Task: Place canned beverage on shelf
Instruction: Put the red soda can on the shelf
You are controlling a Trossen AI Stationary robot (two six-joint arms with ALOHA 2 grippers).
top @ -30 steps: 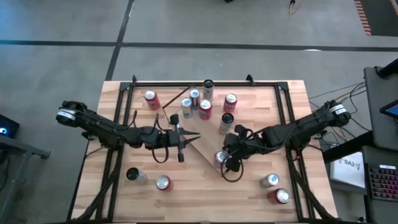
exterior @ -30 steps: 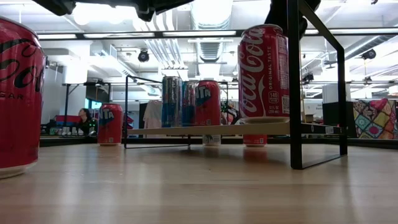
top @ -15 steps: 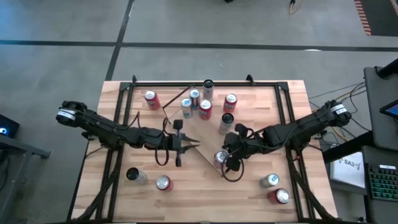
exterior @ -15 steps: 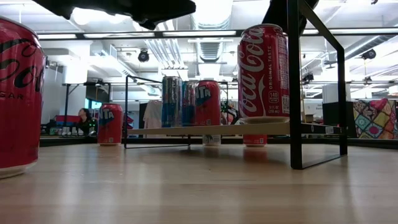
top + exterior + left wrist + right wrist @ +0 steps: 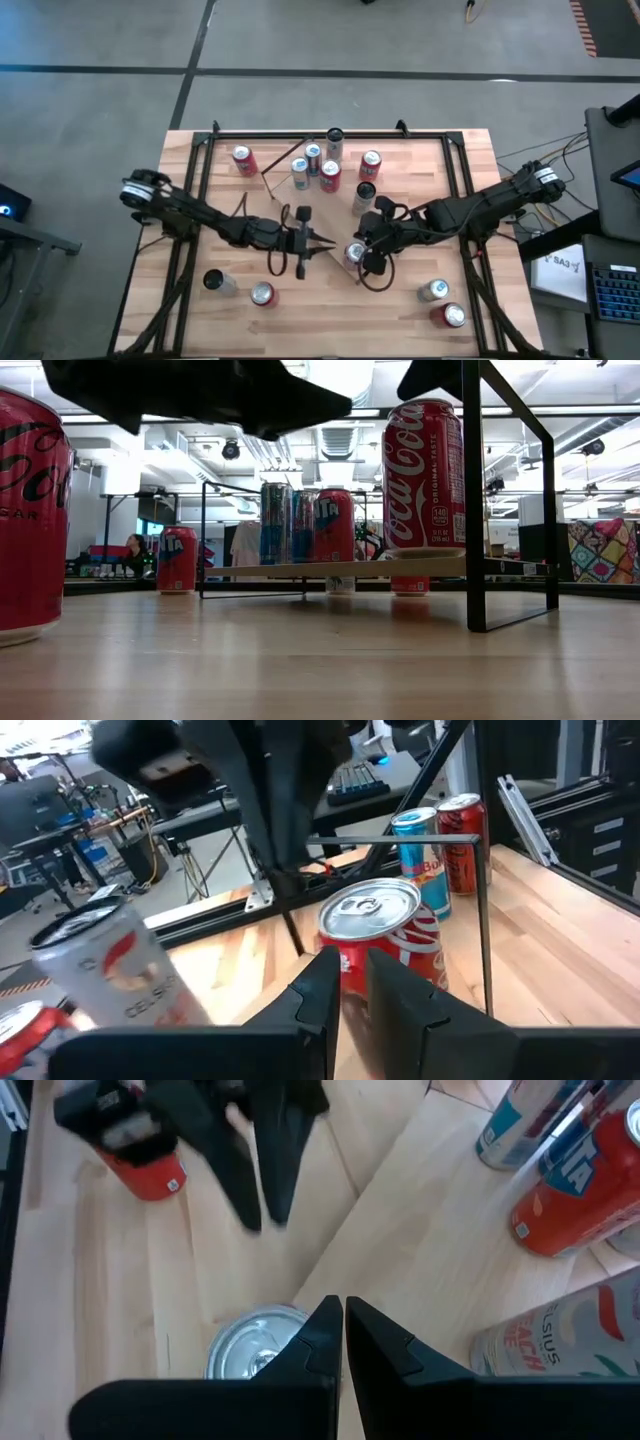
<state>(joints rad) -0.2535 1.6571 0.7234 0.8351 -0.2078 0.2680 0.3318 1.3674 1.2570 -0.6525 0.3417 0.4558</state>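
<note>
shelf [image 5: 330, 215]: flat pale wood | can [image 5: 353, 252]: red cylinder, silver top | left pincer [image 5: 316, 243], right pincer [image 5: 366, 250]: closed, empty

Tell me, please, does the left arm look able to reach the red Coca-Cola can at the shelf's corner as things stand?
Probably yes: the left gripper points at the red Coca-Cola can with bare shelf between them, though the right gripper hovers just above it.

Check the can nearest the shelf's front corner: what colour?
Red with white script, the Coca-Cola can; clearest in the low view.
</note>
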